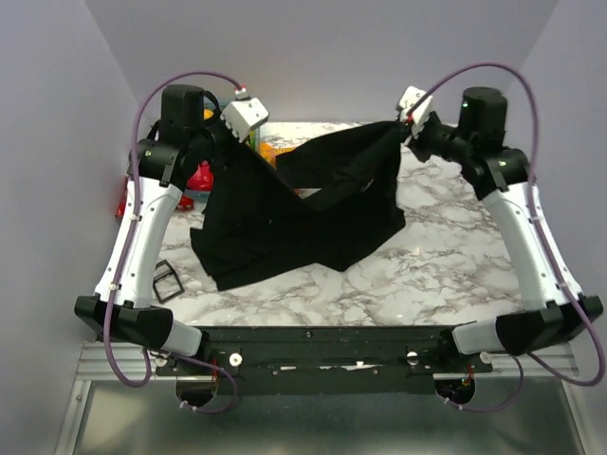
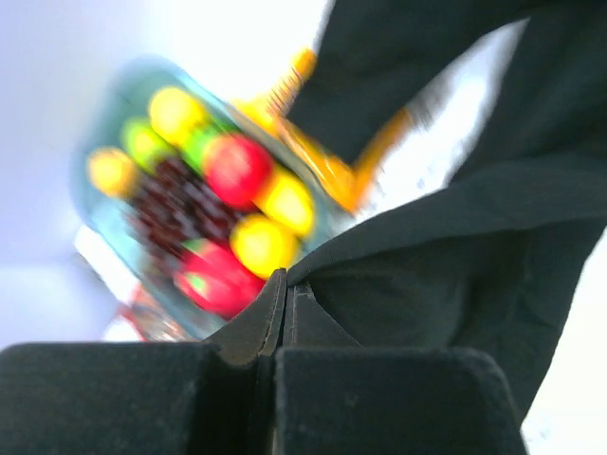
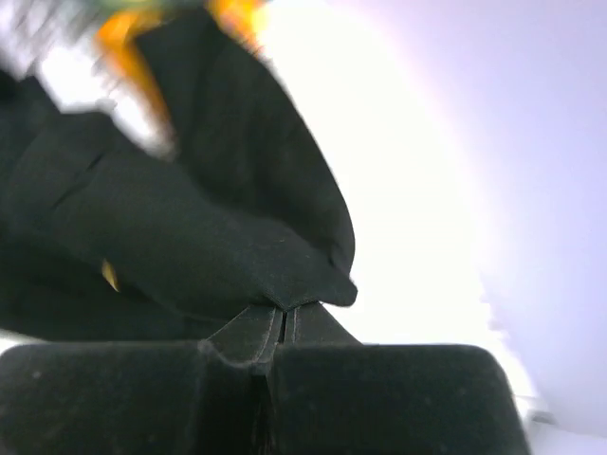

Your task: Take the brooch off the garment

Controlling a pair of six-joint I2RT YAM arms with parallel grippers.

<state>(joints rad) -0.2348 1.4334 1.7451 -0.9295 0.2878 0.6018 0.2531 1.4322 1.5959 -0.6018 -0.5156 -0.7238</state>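
- Left fingers (image 2: 277, 303) are pressed tight together, with a fold of the black garment (image 2: 427, 284) pinched between their tips.
- Right fingers (image 3: 273, 322) are clamped just the same on another bunched edge of the cloth (image 3: 171, 227), with no gap showing.
- From above, the left fingers (image 1: 229, 140) and right fingers (image 1: 408, 126) are both raised and well apart, each holding an upper corner.
- The garment (image 1: 285, 209) hangs between them like a hammock. Its top edge sags in the middle and its lower half spills onto the marble tabletop (image 1: 446, 256), left of centre.
- The brooch? Can't pick it out in these folds. There's a tiny yellowish fleck (image 3: 111, 275) on the cloth in the right wrist view, too blurred to tell what it is.
- Beyond the left fingers sits a teal tray (image 2: 95, 213) of red, yellow and green balls, very blurred, with an orange item (image 2: 327, 171) just beside it, partly under the cloth.
- At the far left of the tabletop a red object (image 1: 199, 177) peeks out behind the left arm.
- An orange-yellow patch (image 1: 272, 144) shows above the cloth.
- A small black rectangular frame (image 1: 166, 281) lies flat near the left arm, apart from the shirt.
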